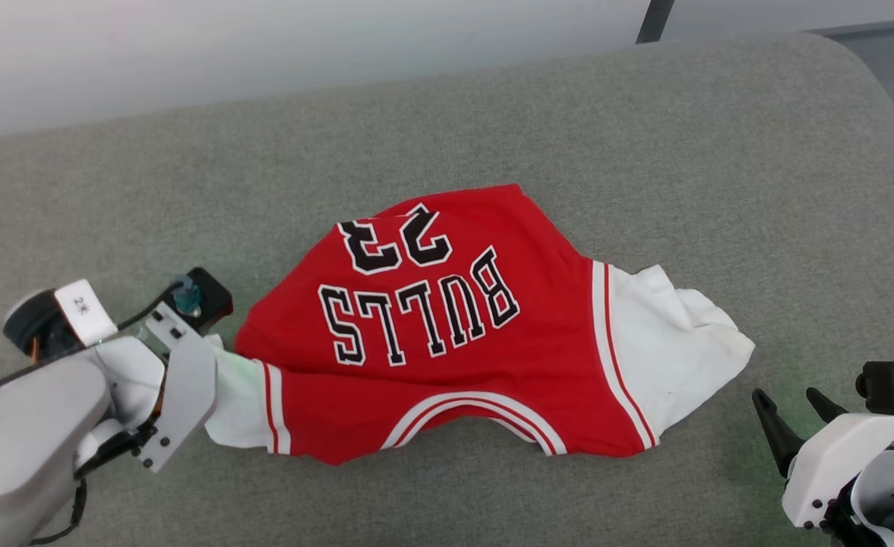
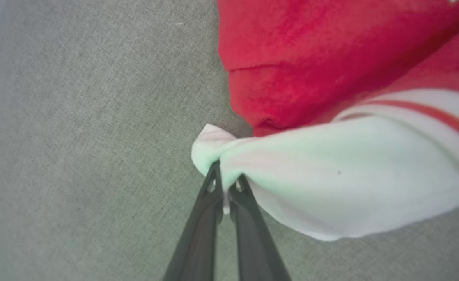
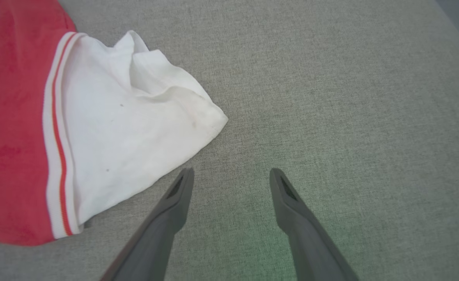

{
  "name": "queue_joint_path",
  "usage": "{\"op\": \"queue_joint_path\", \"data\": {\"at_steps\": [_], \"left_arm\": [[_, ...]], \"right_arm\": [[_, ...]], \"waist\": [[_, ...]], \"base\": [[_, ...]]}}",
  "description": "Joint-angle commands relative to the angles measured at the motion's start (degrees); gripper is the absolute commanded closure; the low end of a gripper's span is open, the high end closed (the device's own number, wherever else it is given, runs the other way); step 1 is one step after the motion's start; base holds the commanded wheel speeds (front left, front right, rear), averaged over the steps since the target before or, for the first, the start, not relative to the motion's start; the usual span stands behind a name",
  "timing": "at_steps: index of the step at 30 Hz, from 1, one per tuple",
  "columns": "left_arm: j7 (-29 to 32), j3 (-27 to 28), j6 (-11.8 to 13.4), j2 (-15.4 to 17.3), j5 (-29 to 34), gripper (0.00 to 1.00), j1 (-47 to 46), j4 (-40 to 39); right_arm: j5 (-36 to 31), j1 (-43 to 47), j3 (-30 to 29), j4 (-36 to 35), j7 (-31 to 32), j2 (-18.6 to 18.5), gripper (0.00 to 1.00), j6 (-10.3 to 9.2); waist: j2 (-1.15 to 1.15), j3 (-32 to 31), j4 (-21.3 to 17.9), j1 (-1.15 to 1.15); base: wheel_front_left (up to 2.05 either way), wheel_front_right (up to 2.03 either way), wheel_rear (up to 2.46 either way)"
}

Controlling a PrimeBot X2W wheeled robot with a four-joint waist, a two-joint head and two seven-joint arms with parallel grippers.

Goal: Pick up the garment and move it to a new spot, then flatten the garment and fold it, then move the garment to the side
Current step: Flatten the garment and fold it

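The garment (image 1: 462, 327), a red jersey with black "BULLS 23" lettering and white sleeves, lies rumpled on the grey cushion, collar toward me. My left gripper (image 2: 227, 175) is shut on the tip of its left white sleeve (image 2: 330, 175), pinching a small fold of cloth; in the head view this gripper (image 1: 215, 357) sits at the jersey's left edge, its fingers hidden under the wrist. My right gripper (image 3: 231, 175) stands open just right of the other white sleeve (image 3: 128, 128), nothing between its fingers; the head view has it (image 1: 792, 406) at the lower right.
The grey fabric cushion (image 1: 644, 152) spreads all around the jersey, with its rounded back edge at the top and right. Beyond that edge are a pale wall and a dark post (image 1: 653, 19).
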Motion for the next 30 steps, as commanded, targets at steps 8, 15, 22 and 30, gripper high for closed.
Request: {"op": "queue_joint_path", "data": {"at_steps": [8,15,22,30], "left_arm": [[-3.3,-2.4,0.1,-1.7,-6.2,0.0,-0.8,4.8],[-6.0,-1.7,0.6,-1.0,-8.7,0.0,1.1,2.8],[-10.3,-0.1,3.2,-0.8,-11.4,0.0,5.0,0.3],[-12.9,1.1,5.6,-0.6,-13.9,0.0,8.4,-0.5]], "right_arm": [[-0.4,2.5,-1.2,0.4,0.3,-0.5,0.0,-0.06],[0.0,4.9,-1.8,-0.4,1.1,-0.6,0.0,-0.06],[-0.3,7.0,-2.4,-1.6,2.0,-0.3,0.0,-0.06],[-0.1,8.8,-2.9,-3.2,2.9,-0.1,0.0,-0.06]], "waist": [[0.0,-5.0,2.2,0.0],[0.0,-8.9,5.1,0.0],[0.0,-12.3,7.2,0.0],[0.0,-14.1,7.9,0.0]], "base": [[0.0,0.0,0.0],[0.0,0.0,0.0],[0.0,0.0,0.0],[0.0,0.0,0.0]]}}
